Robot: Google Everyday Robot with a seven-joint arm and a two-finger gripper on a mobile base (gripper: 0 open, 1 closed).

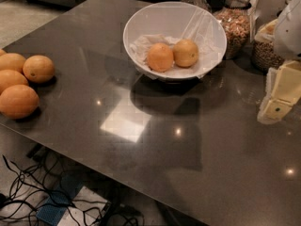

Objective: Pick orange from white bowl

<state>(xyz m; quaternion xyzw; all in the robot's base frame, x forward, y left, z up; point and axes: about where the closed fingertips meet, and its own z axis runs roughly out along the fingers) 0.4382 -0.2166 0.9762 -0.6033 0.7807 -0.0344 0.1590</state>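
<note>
– Camera view puts the gripper (278, 100) where, exactly?
– At the right edge. It is cream-coloured and hangs above the dark table (141, 131), to the right of the white bowl (141, 20) and well apart from it.
– Spread or pressed together?
– I cannot tell from this angle.
– And the orange?
– The orange (186, 53) lies inside the white bowl, on the crumpled paper (140, 46) that lines it, a little right of the middle. Its skin is pale and yellowish. Just to its left, touching it or very nearly so, lies a second fruit (160, 57) of a deeper, redder colour.
– What stands nearest the gripper otherwise?
– Two glass jars at the far right corner of the table. The nut jar (235, 25) stands just beside the bowl's right rim. The other jar (264, 53) is farther right, partly hidden by the robot's white arm (289, 27).
– Farther out?
– Five larger oranges (21, 81) sit in a cluster at the left edge of the table, well apart from the bowl. Below the table's near edge, black cables (28, 192) lie tangled on the floor beside a blue box (51, 211).
</note>
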